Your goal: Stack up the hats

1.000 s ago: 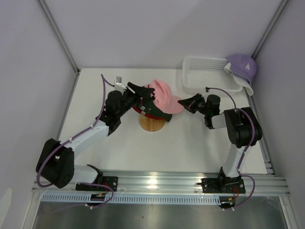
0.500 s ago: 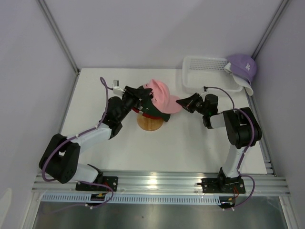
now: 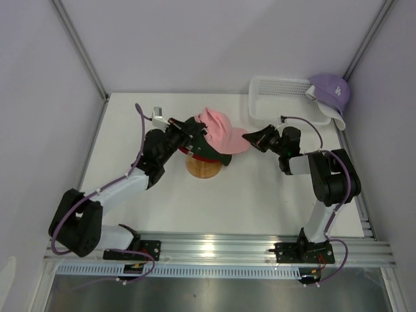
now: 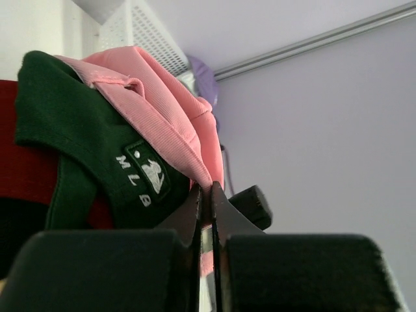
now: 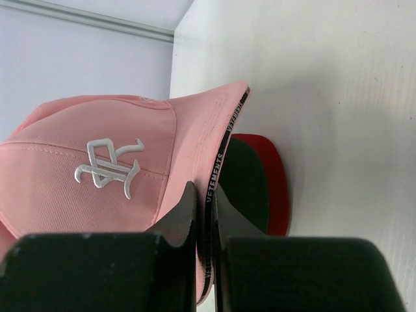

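Pink hat leftward, in left tool

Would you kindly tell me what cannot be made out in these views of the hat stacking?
Top external: the pink cap and the caps beneath mostly cover the wooden stand.
Top external: the white cap lies largely under the lavender cap.
Left wrist: the red cap is cut off by the left edge.
Right wrist: the right tool blocks the lower frame.

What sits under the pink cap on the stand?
Under the pink cap: a dark cap with an MLB tag, a red cap beneath, then the wooden stand, its top hidden by the caps.
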